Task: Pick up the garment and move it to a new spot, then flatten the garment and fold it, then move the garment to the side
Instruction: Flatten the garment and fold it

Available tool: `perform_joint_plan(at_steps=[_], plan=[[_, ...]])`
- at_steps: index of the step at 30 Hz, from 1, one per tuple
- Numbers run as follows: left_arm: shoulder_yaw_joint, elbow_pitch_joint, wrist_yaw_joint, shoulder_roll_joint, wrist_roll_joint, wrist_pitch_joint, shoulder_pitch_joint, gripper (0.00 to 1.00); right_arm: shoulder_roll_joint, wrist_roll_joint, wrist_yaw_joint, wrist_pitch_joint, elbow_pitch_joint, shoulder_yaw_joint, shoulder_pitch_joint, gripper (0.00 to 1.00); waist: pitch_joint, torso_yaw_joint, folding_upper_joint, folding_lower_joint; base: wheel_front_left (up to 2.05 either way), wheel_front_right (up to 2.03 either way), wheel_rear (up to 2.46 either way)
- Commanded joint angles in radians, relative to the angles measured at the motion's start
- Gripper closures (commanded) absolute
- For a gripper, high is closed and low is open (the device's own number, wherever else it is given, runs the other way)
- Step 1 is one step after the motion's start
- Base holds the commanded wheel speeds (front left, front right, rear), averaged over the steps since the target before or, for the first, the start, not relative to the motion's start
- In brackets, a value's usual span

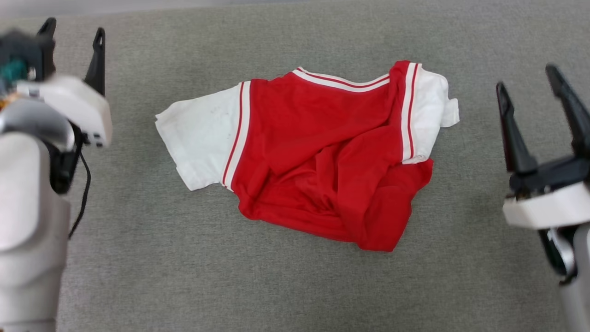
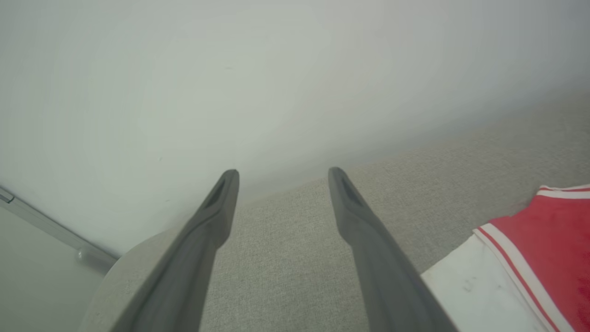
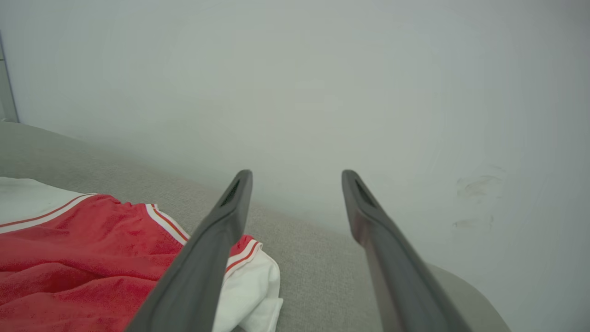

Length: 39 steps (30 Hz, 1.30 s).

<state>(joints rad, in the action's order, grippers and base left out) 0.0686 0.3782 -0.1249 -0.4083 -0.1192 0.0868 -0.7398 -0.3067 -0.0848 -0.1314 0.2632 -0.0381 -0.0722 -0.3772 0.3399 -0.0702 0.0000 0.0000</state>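
Looking down through the head camera, I see the garment (image 1: 322,152) lying in a loose heap in the middle of the grey, cloth-covered counter (image 1: 276,295). It is not flat. The red body is bunched into deep folds, and its near edge is doubled over into a thick lump at the lower right. One white sleeve (image 1: 198,138) spreads out towards my left side, edged with red-and-white stripes. The other sleeve (image 1: 431,108) is crumpled on the right. A striped band (image 1: 343,83) runs along the far edge of the red cloth.

The left end effector (image 1: 73,26) sits at the upper left of the head view, fingers spread and nothing between them. It is well apart from the garment. Its pale forearm (image 1: 27,207) looks blurred, and a black cable (image 1: 84,193) hangs beside it. The right end effector (image 1: 525,77) stands at the right edge, also spread wide and empty, near the crumpled sleeve but not touching it.

In the left wrist view, both dark fingers (image 2: 216,221) point over bare counter towards a pale wall (image 2: 276,69). The white sleeve and its stripes lie just beside the right-hand finger, low in that view. The two do not touch.

In the right wrist view, the fingers (image 3: 382,240) are likewise parted. The left-hand one crosses in front of the crumpled white sleeve, with red folds off to its left. Both tips point at the wall beyond the counter's rounded corner.
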Motion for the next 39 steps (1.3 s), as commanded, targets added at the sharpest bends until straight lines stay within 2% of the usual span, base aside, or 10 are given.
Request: perform_joint_plan(at_steps=[1,9,13,17,21,24,29,30,35,39], plan=[[0.009,0.006,-0.003,-0.011,-0.011,0.020,-0.022,0.00,0.011,0.002,0.001,0.002,0.009,0.007,0.021,0.00,0.003,-0.004,0.0000,0.0000,0.00,0.00,0.00],[0.273,0.039,-0.003,-0.136,-0.308,0.419,-0.188,0.00,0.076,0.034,0.001,0.002,0.070,0.053,0.119,0.00,0.041,-0.035,0.0000,0.0000,0.00,0.00,0.00],[0.422,0.007,-0.003,-0.222,-0.424,0.599,-0.240,0.00,0.087,0.038,0.001,0.002,0.082,0.048,0.109,0.00,0.071,-0.055,0.0000,0.0000,0.00,0.00,0.00],[0.518,0.009,-0.004,-0.281,-0.521,0.751,-0.272,0.00,0.091,0.044,0.001,0.002,0.084,0.032,0.087,0.00,0.103,-0.078,0.0000,0.0000,0.00,0.00,0.00],[0.569,0.025,-0.004,-0.303,-0.590,0.847,-0.292,0.00,0.077,0.045,0.001,0.002,0.068,0.011,0.059,0.00,0.138,-0.097,0.0000,0.0000,0.00,0.00,0.00],[0.622,0.032,-0.004,-0.326,-0.586,0.890,-0.308,0.00,0.073,0.040,0.001,0.002,0.058,-0.002,0.039,0.00,0.163,-0.109,0.0000,0.0000,0.00,0.00,0.00],[0.700,0.066,-0.004,-0.326,-0.625,0.945,-0.274,0.00,0.071,0.041,0.001,0.002,0.042,-0.017,0.011,0.00,0.189,-0.119,0.0000,0.0000,0.00,0.00,0.00],[0.712,0.065,-0.004,-0.330,-0.642,0.955,-0.267,0.98,0.069,0.040,0.001,0.002,0.038,-0.016,0.005,0.00,0.191,-0.119,0.0000,0.0000,0.00,0.00,0.00],[0.724,0.050,-0.004,-0.353,-0.685,0.919,-0.292,1.00,0.049,0.044,0.001,0.002,0.028,0.013,-0.022,0.00,0.173,-0.101,0.0000,0.0000,0.00,0.00,0.00],[0.721,0.022,-0.004,-0.370,-0.708,0.865,-0.322,1.00,-0.004,0.051,0.001,-0.005,0.044,0.024,-0.069,0.00,0.137,-0.072,0.0000,0.0000,0.00,0.00,0.00]])
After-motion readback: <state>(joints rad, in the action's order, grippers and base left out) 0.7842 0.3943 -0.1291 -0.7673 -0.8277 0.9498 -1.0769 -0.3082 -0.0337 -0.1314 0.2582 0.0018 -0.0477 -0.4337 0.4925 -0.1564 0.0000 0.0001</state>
